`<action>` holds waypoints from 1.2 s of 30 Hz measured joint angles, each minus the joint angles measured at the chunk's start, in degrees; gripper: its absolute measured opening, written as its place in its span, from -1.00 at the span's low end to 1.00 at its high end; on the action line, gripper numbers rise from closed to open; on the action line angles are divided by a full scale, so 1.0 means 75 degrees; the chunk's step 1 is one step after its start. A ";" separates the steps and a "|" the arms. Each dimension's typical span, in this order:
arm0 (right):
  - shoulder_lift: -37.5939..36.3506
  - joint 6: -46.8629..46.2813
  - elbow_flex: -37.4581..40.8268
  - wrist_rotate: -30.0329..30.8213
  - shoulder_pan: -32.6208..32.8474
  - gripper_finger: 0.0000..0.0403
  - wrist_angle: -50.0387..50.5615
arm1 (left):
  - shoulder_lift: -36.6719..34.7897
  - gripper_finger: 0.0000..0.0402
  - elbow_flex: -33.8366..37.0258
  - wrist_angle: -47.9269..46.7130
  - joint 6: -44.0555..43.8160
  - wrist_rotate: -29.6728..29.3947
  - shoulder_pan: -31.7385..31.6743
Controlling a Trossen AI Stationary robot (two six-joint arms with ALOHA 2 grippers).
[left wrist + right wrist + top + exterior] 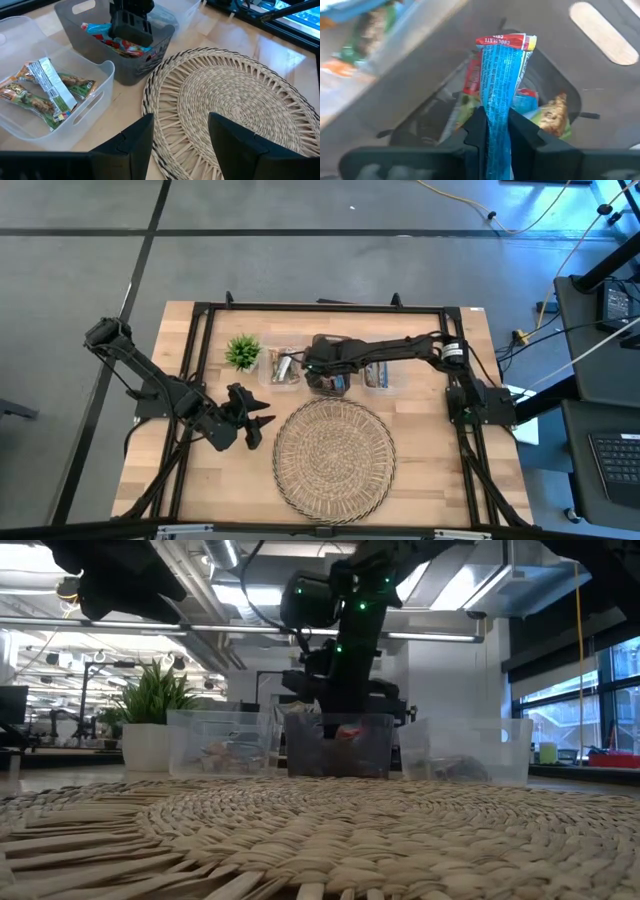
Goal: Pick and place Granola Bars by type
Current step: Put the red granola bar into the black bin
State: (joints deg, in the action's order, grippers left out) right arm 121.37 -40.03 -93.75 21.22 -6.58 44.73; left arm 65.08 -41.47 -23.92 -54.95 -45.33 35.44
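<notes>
Granola Bars [45,87] lie sorted in bins along the far edge of the table [430,450]: green-tan ones in the clear bin [75,107] toward the far left corner, red and blue ones in the grey middle bin [125,62], and more, hard to make out, in a third clear bin [382,375] to the right of it.

The right end effector [495,135] is over the grey middle bin, clamped on a blue-wrapped bar [502,85]; its fingers press flat against both faces of the wrapper, with the bar's crimped red end sticking out past them. The pictures do not settle whether the bar is being lifted out or dropped in.

If it is leaving, the step seems to call for a straight lift until the dangling wrapper clears the bin wall, then a carry to the bin of matching bars. The grip is on thin, slick foil, so a slow, steady move should keep it from slipping. A release would best be made low inside the bin, so the bar does not catch on the rim.

The left end effector [180,137] waits near the left edge of the woven mat [235,85], its fingers well apart and holding nothing. A small potted plant [243,352] stands beside the left bin.
</notes>
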 joint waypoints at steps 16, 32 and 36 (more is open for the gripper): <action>-0.1848 -0.0201 0.3042 -0.0454 -0.0182 -0.68 -0.3809 | 0.0000 -0.09 0.0000 0.0023 0.0029 -0.0455 0.0000; -0.1851 0.0014 0.3167 -0.0461 -0.0197 -0.50 -0.3670 | 0.0000 -0.10 0.0000 0.0017 0.0030 -0.0460 0.0000; -0.1851 0.0012 0.3165 -0.0465 -0.0197 -0.34 -0.3573 | 0.0000 -0.09 0.0000 0.0000 0.0028 -0.0393 0.0000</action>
State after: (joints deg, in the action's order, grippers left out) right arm 107.48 -39.94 -70.01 17.73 -8.05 17.93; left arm 65.08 -41.47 -23.92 -54.74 -48.27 35.44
